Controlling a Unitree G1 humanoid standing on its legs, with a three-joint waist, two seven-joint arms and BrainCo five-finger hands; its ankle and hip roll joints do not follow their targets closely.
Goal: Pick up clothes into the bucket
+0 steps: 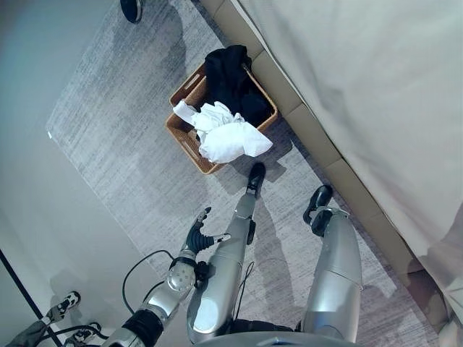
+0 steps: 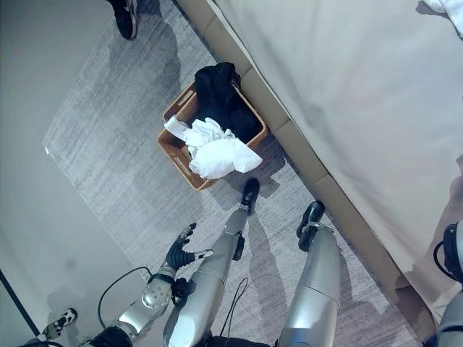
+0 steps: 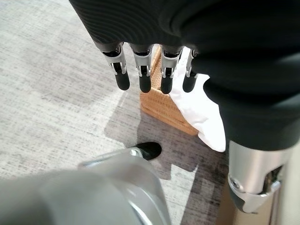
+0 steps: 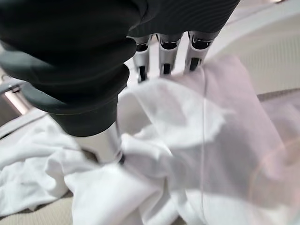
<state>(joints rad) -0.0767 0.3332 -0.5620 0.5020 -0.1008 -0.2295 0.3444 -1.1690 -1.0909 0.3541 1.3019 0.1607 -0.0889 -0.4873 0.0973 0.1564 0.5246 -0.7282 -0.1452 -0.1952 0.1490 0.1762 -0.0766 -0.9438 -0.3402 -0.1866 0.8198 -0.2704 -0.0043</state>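
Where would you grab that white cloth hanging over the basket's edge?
Probably from above, at the bunched folds on top of the white cloth. It is heaped on the basket and spills over the rim, so its raised creases give fingers something to pinch. The left hand hangs open over the rug.

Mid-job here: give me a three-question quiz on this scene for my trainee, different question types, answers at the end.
1. True or false: the wicker basket on the grey rug already holds a white garment and a black garment.

2. Multiple choice: what do the right hand's fingers reach into?
A. the basket's handle
B. white cloth
C. a shoe

3. Fill in: the left hand hangs over the rug with its fingers ____ and holding nothing.

Key:
1. True; both garments spill over the rim.
2. B; the fingertips are hidden in the cloth, so the grip cannot be judged.
3. Straight.
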